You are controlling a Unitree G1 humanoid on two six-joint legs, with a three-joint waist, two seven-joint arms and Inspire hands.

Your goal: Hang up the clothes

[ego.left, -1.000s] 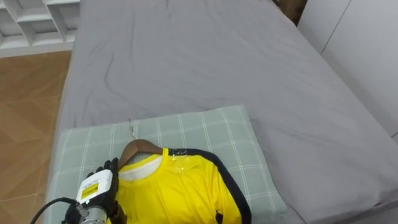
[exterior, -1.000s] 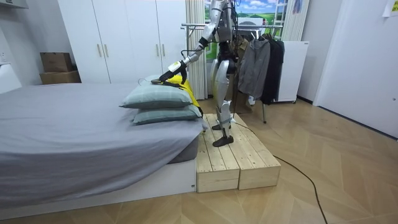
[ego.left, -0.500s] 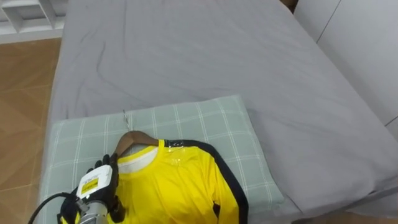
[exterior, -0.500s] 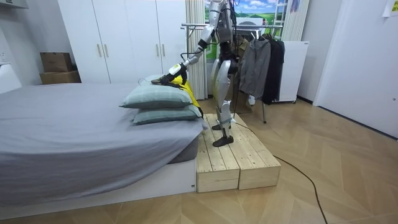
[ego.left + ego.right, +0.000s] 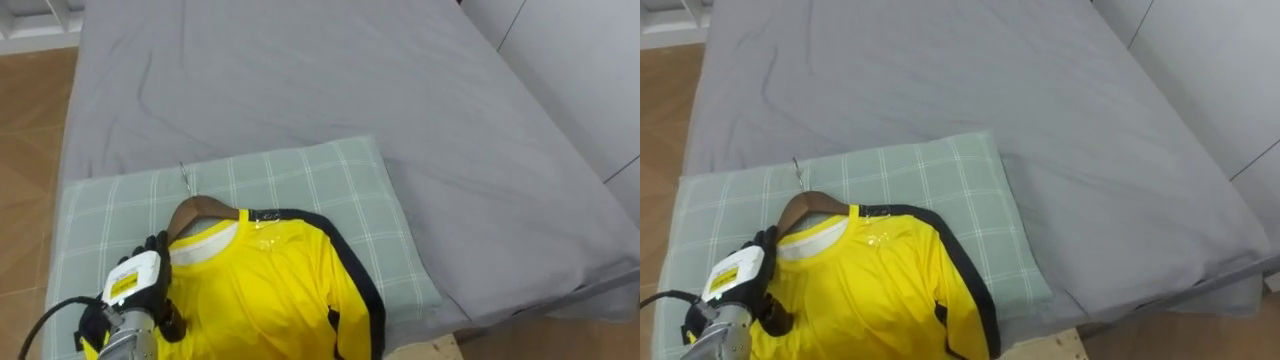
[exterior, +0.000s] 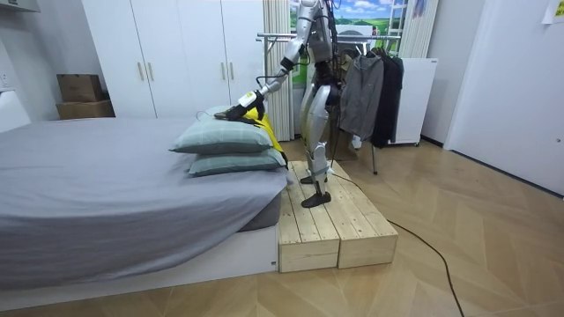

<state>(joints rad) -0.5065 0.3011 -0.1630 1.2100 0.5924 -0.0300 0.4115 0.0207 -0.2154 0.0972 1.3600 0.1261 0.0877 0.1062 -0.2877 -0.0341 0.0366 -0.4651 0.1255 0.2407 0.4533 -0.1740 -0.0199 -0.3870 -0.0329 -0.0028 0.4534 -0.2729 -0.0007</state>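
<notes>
Looking down, the brown wood floor [image 5: 25, 130] is showing along the far left, beside the bed [image 5: 330, 80] with its grey sheet. Low on the left, I am reaching in with my left robot hand [image 5: 135, 285], its back facing up. Its dark fingers [image 5: 155, 245] are lying on the left shoulder of the yellow shirt [image 5: 270, 295], right at the end of the wooden hanger [image 5: 200, 209]. I cannot tell whether or not they are gripping anything, cloth or hanger, because the back of the hand is covering them.

The hanger is sitting inside the shirt's neck, its thin metal hook [image 5: 185, 178] pointing away from me. The shirt, edged with a dark stripe down its sleeve, is lying flat on a green checked pillow [image 5: 320, 190] at the near end of the bed. To the right, the grey sheet is stretching away with a few creases.

In the room view, white wardrobes [image 6: 167, 53] are standing at the back left. The checked pillow is resting on a lower pillow [image 6: 233, 164]. I am standing upright on a wooden platform [image 6: 330, 224] just beside the bed, stretching one arm out to the shirt. Behind me a clothes rack [image 6: 282, 37] is carrying dark garments [image 6: 366, 92].
</notes>
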